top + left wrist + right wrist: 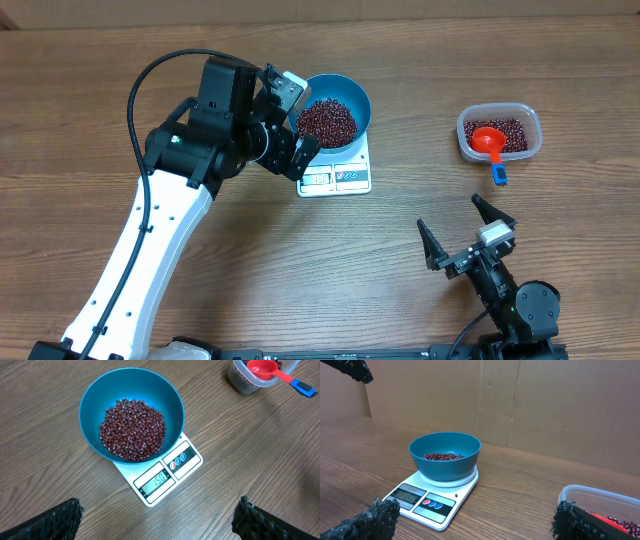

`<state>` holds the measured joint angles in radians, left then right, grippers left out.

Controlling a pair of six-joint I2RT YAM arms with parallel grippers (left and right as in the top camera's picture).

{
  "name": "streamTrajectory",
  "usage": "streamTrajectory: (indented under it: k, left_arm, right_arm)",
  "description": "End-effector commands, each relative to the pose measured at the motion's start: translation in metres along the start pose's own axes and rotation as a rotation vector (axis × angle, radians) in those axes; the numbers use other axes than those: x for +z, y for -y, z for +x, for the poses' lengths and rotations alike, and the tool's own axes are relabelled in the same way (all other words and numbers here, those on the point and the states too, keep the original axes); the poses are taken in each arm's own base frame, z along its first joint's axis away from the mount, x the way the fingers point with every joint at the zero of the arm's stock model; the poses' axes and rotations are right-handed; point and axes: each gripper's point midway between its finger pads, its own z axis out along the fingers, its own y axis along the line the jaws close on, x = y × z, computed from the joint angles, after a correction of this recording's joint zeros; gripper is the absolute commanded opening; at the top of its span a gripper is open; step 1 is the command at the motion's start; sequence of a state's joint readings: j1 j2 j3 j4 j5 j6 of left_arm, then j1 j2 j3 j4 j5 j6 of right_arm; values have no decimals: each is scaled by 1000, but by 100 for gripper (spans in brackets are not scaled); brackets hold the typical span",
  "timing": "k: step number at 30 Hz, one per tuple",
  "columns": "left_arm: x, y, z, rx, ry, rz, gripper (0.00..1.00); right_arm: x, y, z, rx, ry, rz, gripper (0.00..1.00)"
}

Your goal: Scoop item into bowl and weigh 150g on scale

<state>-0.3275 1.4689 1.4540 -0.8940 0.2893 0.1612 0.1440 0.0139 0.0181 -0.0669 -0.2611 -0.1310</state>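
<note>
Nearest, R gripper (447, 211) low over wood table (300, 270), jaws spread wide, nothing btwn them. Further in, L gripper (297, 115) up above table by bowl's left side, jaws likewise wide, empty. Next, white scale (335, 177) flat on table, display toward robot, reading approx 150 in left wrist view. Atop scale, blue bowl (362, 95), upright, w/ mound of red-brown beans (328, 120) inside. Off to right, well apart, clear tub (532, 128) w/ more beans, red scoop (488, 140) resting in it, handle over near edge
</note>
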Motion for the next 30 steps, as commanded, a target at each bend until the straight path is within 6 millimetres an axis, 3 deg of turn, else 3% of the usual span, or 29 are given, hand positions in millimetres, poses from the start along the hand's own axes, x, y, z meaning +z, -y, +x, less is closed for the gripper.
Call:
streamTrajectory:
  k: [1, 7, 12, 16, 19, 24, 27, 30]
  left_arm:
    - [-12, 5, -9, 32, 39, 10, 100]
    - [-11, 6, -7, 30, 33, 10, 100]
    - [-11, 8, 6, 12, -23, 20, 100]
    - [-25, 11, 3, 21, 9, 15, 100]
    - [-48, 18, -1, -3, 62, 12, 100]
    - [-113, 31, -3, -32, 222, -21, 100]
    - [-154, 35, 9, -47, 329, -58, 100]
    - [-181, 33, 31, -105, 415, -105, 100]
  right_arm:
    - [0, 2, 1, 4, 6, 10, 100]
    - [0, 2, 1, 4, 6, 10, 100]
    - [0, 2, 1, 4, 6, 10, 100]
    - [0, 2, 1, 4, 6, 10, 100]
    - [0, 2, 1, 4, 6, 10, 100]
    - [0, 2, 1, 4, 6, 10, 100]
    - [0, 2, 1, 4, 6, 10, 100]
    - [0, 2, 1, 4, 6, 10, 100]
